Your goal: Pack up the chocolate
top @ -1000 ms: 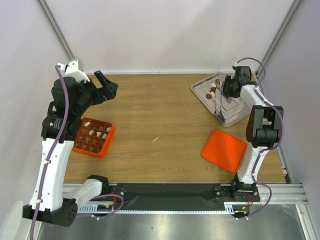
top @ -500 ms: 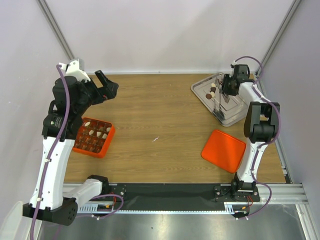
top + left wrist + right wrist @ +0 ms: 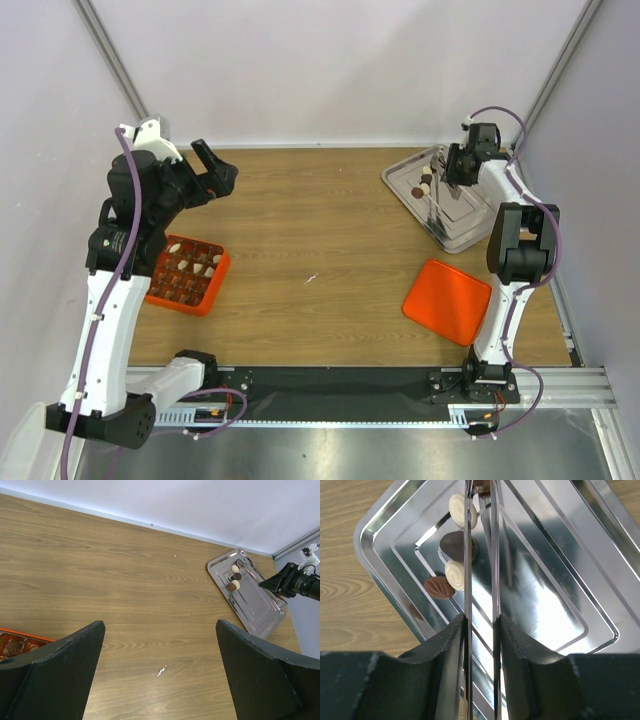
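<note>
Steel tongs [image 3: 468, 555] are clamped between the fingers of the right hand [image 3: 480, 624], their blades reaching over loose chocolate [image 3: 451, 546] on the metal tray [image 3: 560, 585]. The pick should go best with the tips straddling one piece and squeezing gently, since it could skid on the slick tray; whether a piece already sits between the tips is unclear. Tray rim and far wall crowd this hand. The left hand [image 3: 160, 630] hangs open above the tabletop [image 3: 320, 220], whose wide middle leaves a free lane to the partly filled orange box [image 3: 222, 262] at the left edge.
</note>
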Controlling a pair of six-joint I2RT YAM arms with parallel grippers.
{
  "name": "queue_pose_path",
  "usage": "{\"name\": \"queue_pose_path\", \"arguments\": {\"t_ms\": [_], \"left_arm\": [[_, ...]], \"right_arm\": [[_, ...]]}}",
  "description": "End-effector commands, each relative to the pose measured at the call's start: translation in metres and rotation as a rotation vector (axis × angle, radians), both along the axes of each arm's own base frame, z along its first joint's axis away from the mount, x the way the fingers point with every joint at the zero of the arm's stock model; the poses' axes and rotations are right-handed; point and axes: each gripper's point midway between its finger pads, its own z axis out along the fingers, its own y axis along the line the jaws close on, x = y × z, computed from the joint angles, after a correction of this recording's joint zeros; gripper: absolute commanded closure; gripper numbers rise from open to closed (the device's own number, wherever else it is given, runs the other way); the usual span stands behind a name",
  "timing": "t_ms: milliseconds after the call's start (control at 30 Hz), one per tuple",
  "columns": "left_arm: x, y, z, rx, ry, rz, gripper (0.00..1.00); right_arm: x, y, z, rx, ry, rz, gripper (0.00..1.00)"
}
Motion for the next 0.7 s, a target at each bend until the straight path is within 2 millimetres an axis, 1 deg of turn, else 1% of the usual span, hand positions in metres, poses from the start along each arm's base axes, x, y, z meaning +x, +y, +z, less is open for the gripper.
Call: {"name": "queue_pose_path", "arguments": {"t_ms": [0,33,100,133,200,233,300,333,367,400,433,467,533,567,600,633,667], "left_arm": [[-0.006,0.001,0.027,-0.013,-0.078,-0.005,0.00],[-0.008,0.001,0.028,-0.013,-0.076,-0.006,0.00],[-0.011,0.002,0.034,-0.015,-0.088,-0.004,0.00],[-0.013,0.002,0.035,-0.017,-0.090,-0.005,0.00],[-0.016,0.001,0.040,-0.025,-0.102,-0.010,0.00],[-0.019,0.001,0.042,-0.029,-0.104,-0.012,0.00],[-0.025,0.000,0.047,-0.036,-0.117,-0.021,0.00],[-0.027,0.001,0.047,-0.037,-0.114,-0.022,0.00],[-0.031,0.000,0.050,-0.038,-0.124,-0.027,0.00],[-0.036,0.001,0.054,-0.042,-0.134,-0.028,0.00],[-0.038,0.001,0.052,-0.037,-0.126,-0.029,0.00],[-0.043,0.002,0.059,-0.038,-0.140,-0.028,0.00],[-0.050,0.004,0.064,-0.040,-0.147,-0.026,0.00],[-0.053,0.002,0.068,-0.047,-0.157,-0.037,0.01],[-0.056,0.000,0.070,-0.056,-0.161,-0.047,0.00],[-0.059,-0.003,0.070,-0.063,-0.160,-0.067,0.00],[-0.060,-0.004,0.072,-0.066,-0.162,-0.073,0.00]], "right_arm": [[0.002,-0.001,0.048,-0.021,-0.080,-0.007,0.66],[0.000,0.000,0.062,-0.022,-0.102,-0.008,0.67],[-0.006,0.009,0.077,-0.005,-0.117,0.004,0.67],[-0.012,0.014,0.093,0.007,-0.144,0.012,0.67],[-0.021,0.032,0.103,0.038,-0.156,0.048,0.68],[-0.027,0.059,0.112,0.057,-0.170,0.085,0.68],[-0.043,0.086,0.129,0.075,-0.205,0.126,0.68],[-0.054,0.124,0.134,0.087,-0.217,0.191,0.68],[-0.065,0.143,0.143,0.108,-0.242,0.207,0.68],[-0.074,0.168,0.148,0.129,-0.256,0.250,0.68],[-0.083,0.190,0.151,0.144,-0.263,0.287,0.68],[-0.099,0.235,0.160,0.183,-0.289,0.341,0.68],[-0.120,0.279,0.166,0.236,-0.310,0.416,0.68],[-0.144,0.327,0.175,0.287,-0.336,0.498,0.68],[-0.152,0.350,0.175,0.302,-0.344,0.538,0.68],[-0.164,0.374,0.175,0.318,-0.347,0.581,0.68],[-0.172,0.396,0.180,0.344,-0.367,0.618,0.67]]}}
